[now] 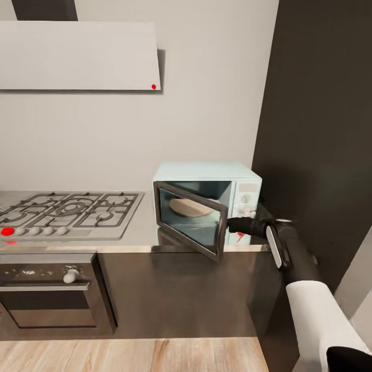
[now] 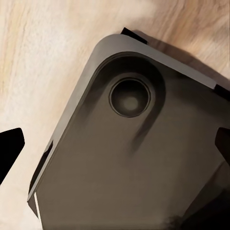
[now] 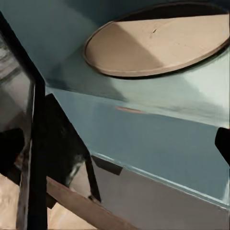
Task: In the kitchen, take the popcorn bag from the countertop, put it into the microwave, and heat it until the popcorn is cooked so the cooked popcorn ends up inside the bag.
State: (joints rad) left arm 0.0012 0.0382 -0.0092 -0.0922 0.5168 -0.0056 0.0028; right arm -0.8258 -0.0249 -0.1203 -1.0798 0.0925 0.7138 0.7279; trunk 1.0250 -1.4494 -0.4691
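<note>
Microwave (image 1: 206, 206) on countertop (image 1: 139, 227), right of hob (image 1: 67, 212).

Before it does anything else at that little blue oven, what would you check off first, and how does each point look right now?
1. Microwave door open: ok, it is swung partly out.
2. Turntable inside bare: ok, nothing lies on it.
3. Popcorn bag in the microwave: not ok, the chamber holds no bag.
4. Right tool at the door: ok, it is by the door's free edge; whether it touches, cannot tell.
5. Right tool open or shut: cannot tell.
6. Left tool carrying the bag: cannot tell; its camera faces a grey part of the robot over the wooden floor.
</note>
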